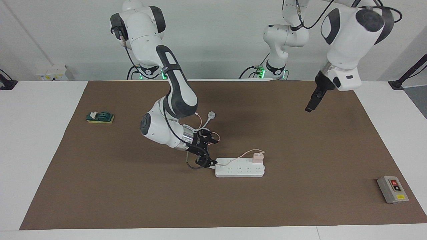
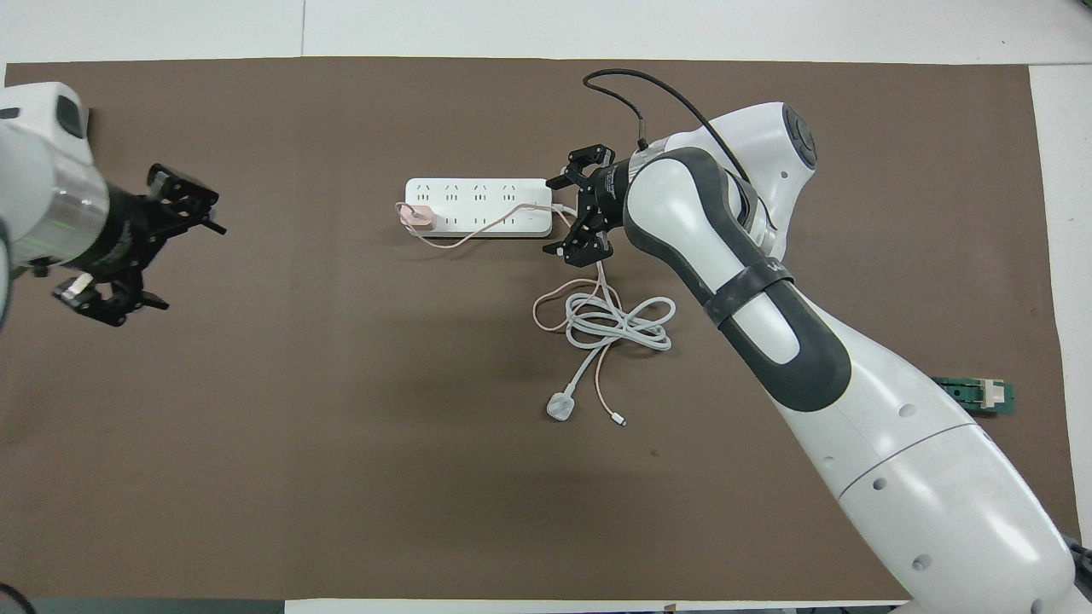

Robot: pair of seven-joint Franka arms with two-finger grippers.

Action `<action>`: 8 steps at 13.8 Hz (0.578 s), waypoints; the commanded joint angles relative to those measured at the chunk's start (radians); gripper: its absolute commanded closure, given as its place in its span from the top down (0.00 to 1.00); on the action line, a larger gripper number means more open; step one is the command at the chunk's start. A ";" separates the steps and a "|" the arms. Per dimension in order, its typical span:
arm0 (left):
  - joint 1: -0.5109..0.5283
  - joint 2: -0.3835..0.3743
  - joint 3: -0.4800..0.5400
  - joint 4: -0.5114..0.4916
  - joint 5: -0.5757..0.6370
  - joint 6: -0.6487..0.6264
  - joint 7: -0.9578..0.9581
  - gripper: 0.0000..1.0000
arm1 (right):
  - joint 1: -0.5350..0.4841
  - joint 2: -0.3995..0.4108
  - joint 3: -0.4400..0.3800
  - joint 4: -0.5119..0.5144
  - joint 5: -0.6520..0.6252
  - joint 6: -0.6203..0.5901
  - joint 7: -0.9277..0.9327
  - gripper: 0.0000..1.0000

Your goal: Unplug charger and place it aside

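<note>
From the facing view I see the charger (image 1: 257, 157) plugged into the power strip (image 1: 239, 167), at the strip's end toward the left arm's side of the counter (image 1: 300, 200), its thin pink cable (image 1: 245, 154) arching over the strip's top. My right pincer (image 1: 207, 162) is low at the strip's other end, where the white cord leaves it, fingers spread on either side of that end; I cannot tell whether they touch the strip. The left pincer (image 1: 310, 107) hangs in the air over bare brown mat, well apart from the strip, moving quickly; here I cannot tell how its fingers stand. A green block (image 1: 100, 117) lies well apart from the strip toward the right arm's end, and a grey switch box (image 1: 392, 189) lies well apart toward the left arm's end, farther from the robots than the strip. In the overhead view the charger (image 2: 417, 215) sits on the power strip (image 2: 478, 206) at its end toward the left arm, and the right pincer (image 2: 570, 207) stands released, fingers splayed around the strip's cord end. The white cord (image 2: 618, 321) coils just nearer to the robots than the strip, with its plug (image 2: 560, 406) nearer again. The left pincer (image 2: 162, 243) shows released too, holding nothing.
</note>
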State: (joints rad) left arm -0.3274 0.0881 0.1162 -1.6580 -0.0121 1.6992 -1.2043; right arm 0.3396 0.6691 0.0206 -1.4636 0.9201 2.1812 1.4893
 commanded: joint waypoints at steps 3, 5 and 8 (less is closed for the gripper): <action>-0.082 0.327 0.017 0.268 -0.025 0.037 -0.384 1.00 | 0.025 0.139 0.001 0.156 0.006 -0.034 -0.066 1.00; -0.114 0.497 0.020 0.436 -0.025 0.013 -0.498 1.00 | 0.032 0.162 0.001 0.190 0.002 -0.035 -0.081 1.00; -0.153 0.584 0.020 0.506 -0.034 0.023 -0.583 1.00 | 0.032 0.188 -0.001 0.215 -0.001 -0.026 -0.118 1.00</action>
State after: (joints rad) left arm -0.4560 0.6186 0.1172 -1.2350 -0.0286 1.7574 -1.7466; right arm 0.3763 0.8143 0.0196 -1.3089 0.9199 2.1664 1.3974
